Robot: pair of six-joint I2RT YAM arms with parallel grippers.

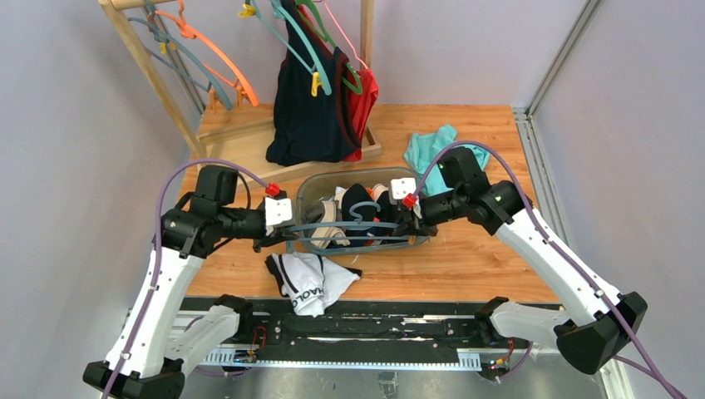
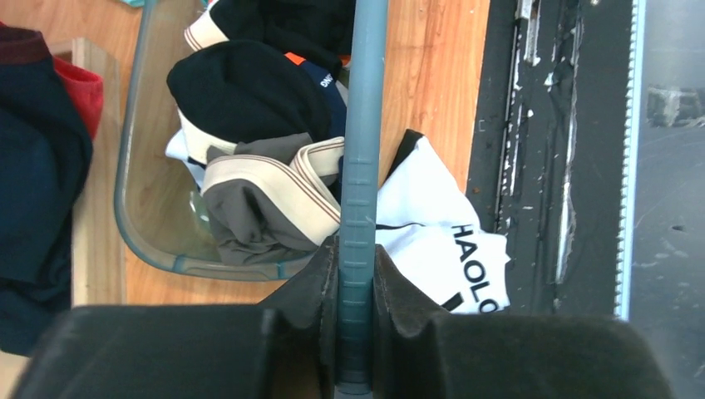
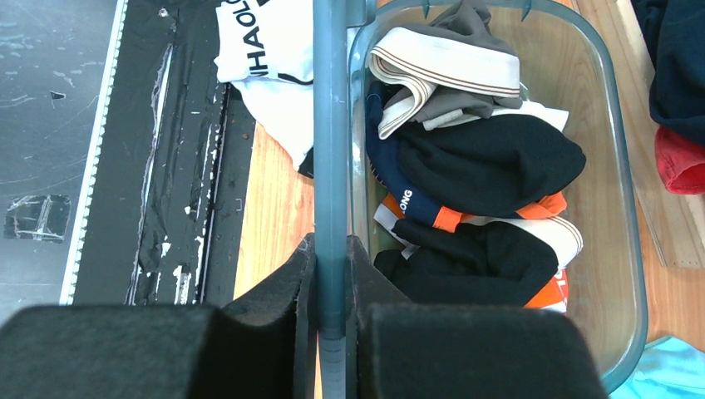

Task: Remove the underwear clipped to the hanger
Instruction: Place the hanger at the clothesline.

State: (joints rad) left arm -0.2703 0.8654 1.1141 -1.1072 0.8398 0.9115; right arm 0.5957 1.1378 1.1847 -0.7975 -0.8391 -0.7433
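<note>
My left claw (image 2: 355, 278) and right claw (image 3: 331, 270) clamp the hanger (image 2: 363, 125) above the bin (image 2: 154, 183); wooden tabletop (image 1: 482, 258) beneath, grey walls (image 1: 465, 50) beyond.

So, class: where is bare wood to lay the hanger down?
Bare wood: right of the clear bin, in front of the teal cloth; also the strip between bin and front rail, right of the white briefs. Crowded: the bin, and the rack base behind.

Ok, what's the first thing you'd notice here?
The left tool and the right tool each pinch an end of a grey-blue hanger, level above a clear bin full of underwear mid-table. White briefs with black letters lie on the table just in front.
</note>
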